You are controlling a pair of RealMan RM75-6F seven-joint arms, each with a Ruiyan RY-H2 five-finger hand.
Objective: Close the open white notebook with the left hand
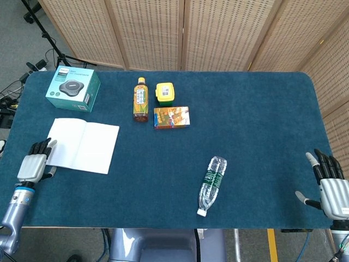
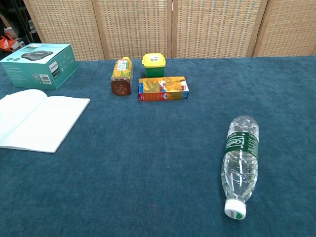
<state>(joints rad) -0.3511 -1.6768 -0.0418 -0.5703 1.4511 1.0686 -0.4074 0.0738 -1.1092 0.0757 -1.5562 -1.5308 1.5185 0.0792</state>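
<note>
The white notebook [image 1: 83,145] lies open and flat near the left edge of the blue bench [image 1: 251,136], its pages blank, below the teal box [image 1: 72,88]. The left hand [image 1: 36,162] sits at the notebook's lower left corner, dark fingers [image 1: 41,147] pointing toward the left page and just touching or overlapping its edge; the fingers are loosely apart and hold nothing. The right hand [image 1: 328,183] hovers far off at the bench's right edge, fingers spread and empty.

The risk, I judge, is that the thin cover slides on the cloth rather than lifting, so the fingers push the whole notebook toward the juice bottle [image 1: 141,99], or catch only some pages and crease them.

Further right lie a yellow-lidded jar [image 1: 165,93], an orange carton [image 1: 172,117] and a water bottle [image 1: 211,184] on its side. The chest view shows neither hand and cuts off the notebook's left page, so actual contact cannot be confirmed.
</note>
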